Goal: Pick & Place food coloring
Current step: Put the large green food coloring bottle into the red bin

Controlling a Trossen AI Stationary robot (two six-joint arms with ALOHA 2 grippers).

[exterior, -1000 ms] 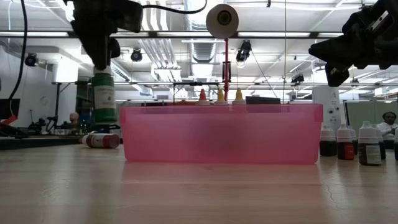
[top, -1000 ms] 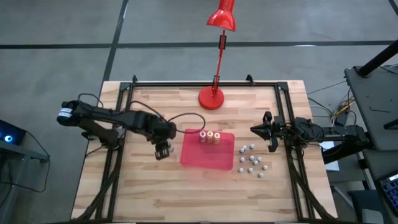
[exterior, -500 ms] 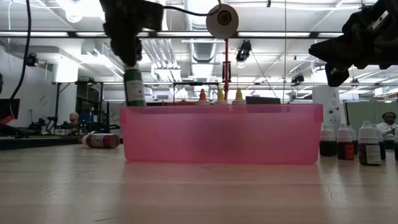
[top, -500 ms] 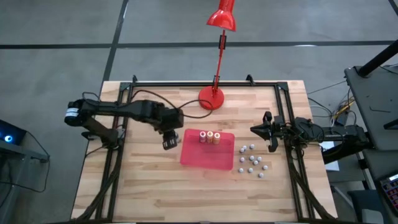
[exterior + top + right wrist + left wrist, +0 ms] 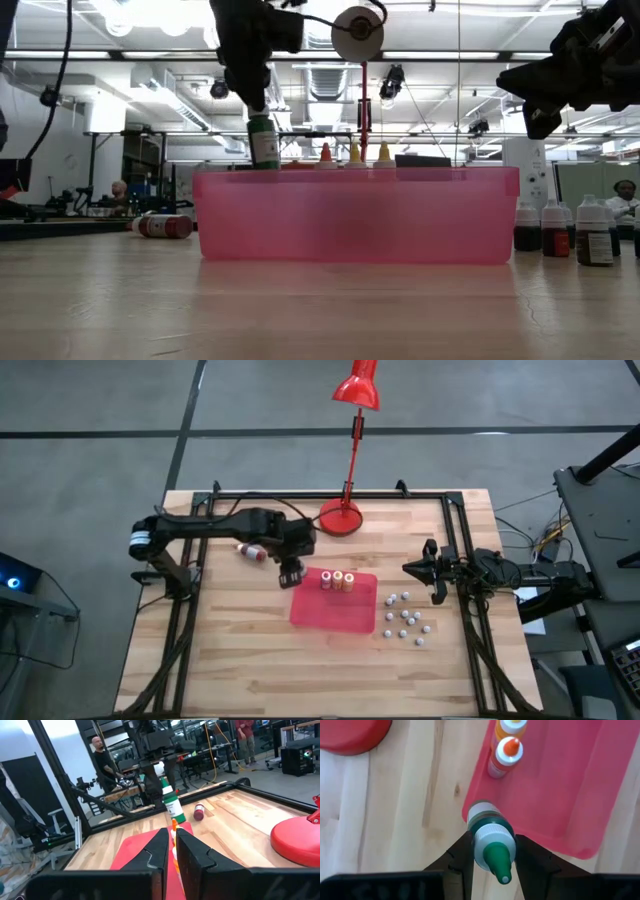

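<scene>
1. Green-capped food coloring bottle [image 5: 490,837]: pinched at the neck between the left gripper [image 5: 490,851] fingers [image 5: 457,857], hanging cap-up below them; the left wrist view places its base over the near corner of the red tray [image 5: 580,795].
2. Low view and right wrist view show the green-capped food coloring bottle lifted, its base near the tray rim.
3. Three bottles in the tray [image 5: 337,580]: upright in a row, just beyond the left gripper's fingers; only their coloured tips show in the low view.
4. Red-capped bottle [image 5: 252,551]: lying on the table [image 5: 240,660], behind those fingers; the right wrist view shows it too.
5. Dark bottles [image 5: 560,228]: standing on the table below the right gripper; the high view shows only their pale caps.
6. Right gripper [image 5: 432,584]: raised by the table's edge, fingers pressed together, holding nothing.
7. Red lamp [image 5: 340,517]: base on the table beyond the tray.
</scene>
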